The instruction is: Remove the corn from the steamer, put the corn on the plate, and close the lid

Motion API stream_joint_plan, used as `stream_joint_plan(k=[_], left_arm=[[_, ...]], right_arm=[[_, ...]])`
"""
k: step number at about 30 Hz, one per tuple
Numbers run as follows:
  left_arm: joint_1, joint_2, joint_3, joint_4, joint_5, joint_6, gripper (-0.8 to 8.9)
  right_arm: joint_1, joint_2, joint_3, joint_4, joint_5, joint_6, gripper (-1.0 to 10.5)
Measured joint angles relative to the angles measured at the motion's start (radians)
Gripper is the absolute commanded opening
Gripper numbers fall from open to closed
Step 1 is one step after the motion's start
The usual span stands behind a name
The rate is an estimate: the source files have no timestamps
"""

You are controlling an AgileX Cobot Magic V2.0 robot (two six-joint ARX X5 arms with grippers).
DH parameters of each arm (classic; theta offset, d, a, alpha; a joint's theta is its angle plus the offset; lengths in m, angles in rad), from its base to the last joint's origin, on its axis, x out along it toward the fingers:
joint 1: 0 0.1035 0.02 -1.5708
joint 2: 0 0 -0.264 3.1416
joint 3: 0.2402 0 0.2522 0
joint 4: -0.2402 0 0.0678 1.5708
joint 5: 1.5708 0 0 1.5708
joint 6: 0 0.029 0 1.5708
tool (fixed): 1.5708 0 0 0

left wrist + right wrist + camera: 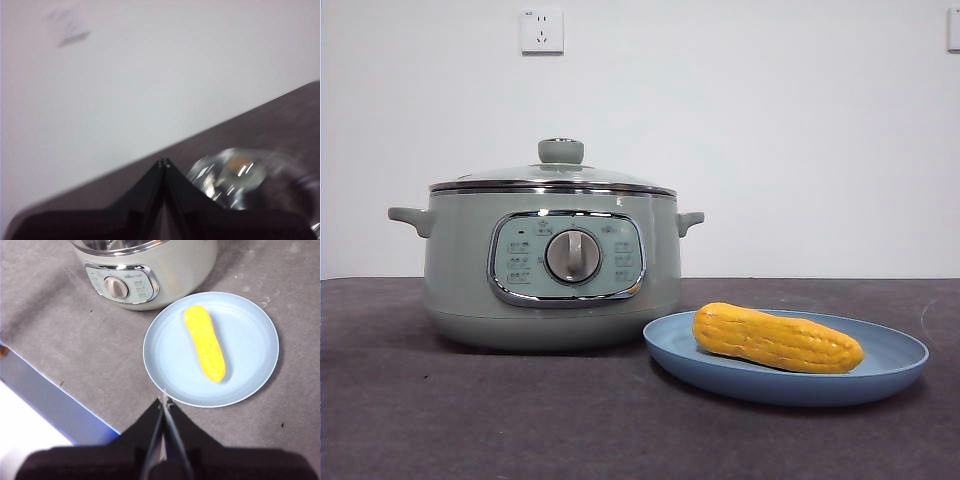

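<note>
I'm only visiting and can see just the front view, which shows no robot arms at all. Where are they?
Observer: The right pincer hangs high over the table by the rim of the plate, on the side away from the steamer. It is shut and empty.
Visitor: And the other one?
Observer: The left pincer is shut too. The glass lid shows beside it, but it grips nothing.
Visitor: Does the corn sit well on the plate?
Observer: Seen from above, the corn lies across the plate's middle, clear of the rim.
</note>
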Motion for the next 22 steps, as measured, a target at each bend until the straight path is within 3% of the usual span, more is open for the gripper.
stream_joint_plan(k=[8, 22], left_arm=[[0.058, -0.259, -0.378, 0.019, -0.238, -0.080, -0.04], [0.062, -0.488, -0.738, 0.045, -0.240, -0.147, -0.04]], right_arm=[[0.000, 0.000, 0.000, 0.000, 0.000, 0.000, 0.0], [0.000, 0.000, 0.000, 0.000, 0.000, 0.000, 0.0]])
